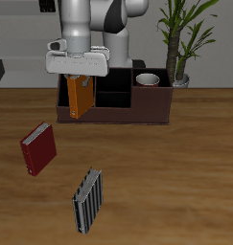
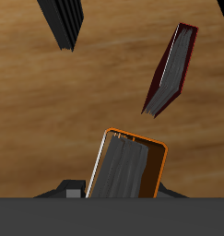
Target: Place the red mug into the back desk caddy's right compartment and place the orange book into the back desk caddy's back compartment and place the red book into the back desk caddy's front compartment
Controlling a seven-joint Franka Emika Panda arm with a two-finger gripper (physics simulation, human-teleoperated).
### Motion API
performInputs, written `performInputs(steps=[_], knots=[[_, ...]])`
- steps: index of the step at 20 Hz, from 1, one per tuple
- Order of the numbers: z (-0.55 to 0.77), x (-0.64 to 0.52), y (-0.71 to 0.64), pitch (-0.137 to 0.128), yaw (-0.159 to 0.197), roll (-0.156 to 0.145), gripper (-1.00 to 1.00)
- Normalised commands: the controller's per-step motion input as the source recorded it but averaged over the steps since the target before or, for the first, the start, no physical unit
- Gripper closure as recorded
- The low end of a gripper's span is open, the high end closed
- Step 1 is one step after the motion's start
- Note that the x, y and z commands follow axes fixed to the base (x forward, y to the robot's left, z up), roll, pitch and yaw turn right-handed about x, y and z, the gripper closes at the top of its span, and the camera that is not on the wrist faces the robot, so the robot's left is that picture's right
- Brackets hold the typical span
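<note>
Striped book [image 1: 87, 200] lies nearest, untouched. Jaws clamped on orange book [image 1: 81, 96] over back desk caddy [image 1: 118, 107]; red mug [image 1: 147, 80] already in, red book [image 1: 38, 148] left.

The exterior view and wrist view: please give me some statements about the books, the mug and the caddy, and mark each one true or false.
1. The end effector holds the orange book. True.
2. The red book is already inside the back desk caddy. False: it lies on the table, nearer the front edge.
3. The red mug sits in the caddy's end section near the potted plant. True.
4. The grey-and-black striped book lies on top of the red book. False: they lie apart.
5. The orange book lies flat on the table. False: it hangs upright at the caddy.
</note>
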Motion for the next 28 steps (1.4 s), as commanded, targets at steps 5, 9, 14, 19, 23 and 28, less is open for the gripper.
performInputs(steps=[5,9,14,19,23,28], knots=[[0.57,-0.43,0.02,-0.083,0.073,-0.006,1.0],[0.23,-0.33,-0.01,-0.007,0.035,-0.037,1.0],[0.17,-0.54,0.04,0.006,0.085,-0.079,1.0],[0.04,-0.31,0.07,0.017,0.038,0.004,1.0],[0.06,-0.35,0.14,-0.011,0.095,0.032,1.0],[0.03,-0.21,0.07,0.007,0.048,0.009,1.0]])
